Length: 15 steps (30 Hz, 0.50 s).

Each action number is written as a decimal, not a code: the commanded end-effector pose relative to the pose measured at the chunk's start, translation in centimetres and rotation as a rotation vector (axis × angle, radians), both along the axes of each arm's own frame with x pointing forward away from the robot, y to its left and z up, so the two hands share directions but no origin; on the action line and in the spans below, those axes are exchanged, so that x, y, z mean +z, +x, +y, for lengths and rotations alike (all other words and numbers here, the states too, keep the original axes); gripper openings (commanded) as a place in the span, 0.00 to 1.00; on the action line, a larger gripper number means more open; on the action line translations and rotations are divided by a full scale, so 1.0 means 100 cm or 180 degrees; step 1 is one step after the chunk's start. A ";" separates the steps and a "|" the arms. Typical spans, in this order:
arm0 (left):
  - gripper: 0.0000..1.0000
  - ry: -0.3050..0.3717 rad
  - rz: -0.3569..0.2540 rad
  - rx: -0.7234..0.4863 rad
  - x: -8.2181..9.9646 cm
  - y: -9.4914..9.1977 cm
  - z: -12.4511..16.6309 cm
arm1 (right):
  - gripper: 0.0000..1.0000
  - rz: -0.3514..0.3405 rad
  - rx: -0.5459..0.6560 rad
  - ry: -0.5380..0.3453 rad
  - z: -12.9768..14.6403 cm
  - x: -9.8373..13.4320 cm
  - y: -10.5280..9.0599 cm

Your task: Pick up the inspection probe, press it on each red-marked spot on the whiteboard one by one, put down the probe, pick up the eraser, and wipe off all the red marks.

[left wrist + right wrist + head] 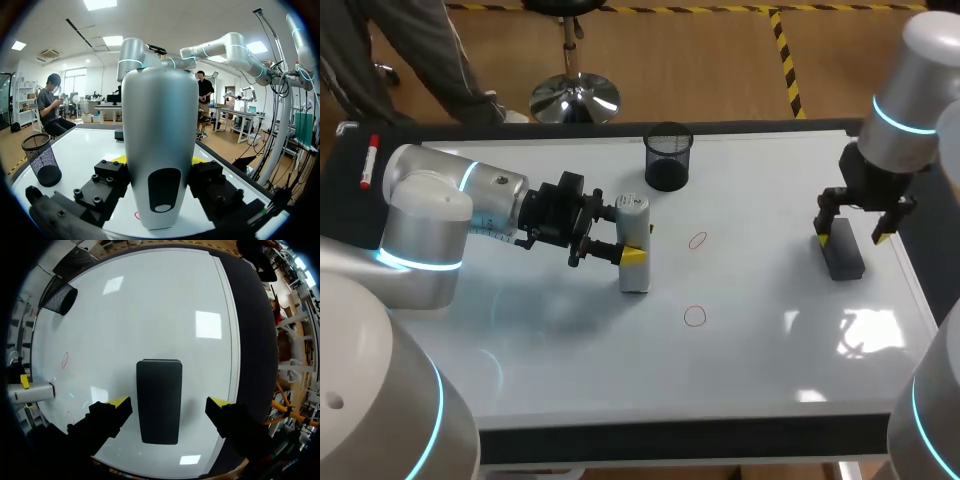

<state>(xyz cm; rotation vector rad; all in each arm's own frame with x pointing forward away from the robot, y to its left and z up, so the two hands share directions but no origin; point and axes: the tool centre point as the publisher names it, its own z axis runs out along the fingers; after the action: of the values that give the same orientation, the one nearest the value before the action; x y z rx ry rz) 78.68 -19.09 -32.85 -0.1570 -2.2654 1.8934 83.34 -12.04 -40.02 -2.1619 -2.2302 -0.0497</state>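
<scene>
Two red marks lay right of the probe [635,278], the nearer red mark [695,316] low of centre, the farther red mark [697,240] above it. Left of centre the left gripper [632,243] pinched the probe from both sides, long axis upright, lower end on the whiteboard [770,200], likely for pressing straight down. At the right, the right gripper [851,237] hung spread astride the flat eraser [842,262], probably staged for wiping.

Head camera overlooks my whiteboard [750,380] from behind. Left wrist level, hugging the probe [159,150]; right wrist straight down over eraser [159,400].
</scene>
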 end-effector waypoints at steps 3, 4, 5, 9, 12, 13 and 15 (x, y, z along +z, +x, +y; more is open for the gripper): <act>0.00 -0.0009 0.0002 0.0002 -0.009 -0.001 0.000 | 1.00 -0.0030 0.0014 0.0014 -0.001 -0.004 -0.005; 0.00 -0.0009 0.0002 0.0002 -0.009 -0.001 0.000 | 1.00 -0.0031 0.0017 0.0011 0.000 -0.004 -0.005; 0.00 -0.0009 0.0002 0.0002 -0.009 -0.001 0.000 | 1.00 -0.0030 0.0018 0.0009 0.000 -0.005 -0.005; 0.00 -0.0009 0.0002 0.0002 -0.009 -0.001 0.000 | 1.00 -0.0019 0.0030 0.0012 0.002 -0.010 -0.006; 0.00 -0.0009 0.0002 0.0002 -0.009 -0.001 0.000 | 1.00 -0.0017 0.0036 0.0010 0.003 -0.013 -0.006; 0.00 -0.0009 0.0002 0.0002 -0.009 -0.001 0.000 | 1.00 -0.0018 0.0036 0.0010 0.003 -0.014 -0.006; 0.00 -0.0009 0.0002 0.0002 -0.009 -0.001 0.000 | 1.00 -0.0018 0.0031 0.0017 0.003 -0.016 -0.007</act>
<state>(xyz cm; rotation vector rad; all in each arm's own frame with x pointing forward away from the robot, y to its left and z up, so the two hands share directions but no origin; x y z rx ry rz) 78.68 -19.09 -32.85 -0.1570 -2.2654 1.8934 82.59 -11.71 -41.22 -2.1525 -2.2414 -0.0575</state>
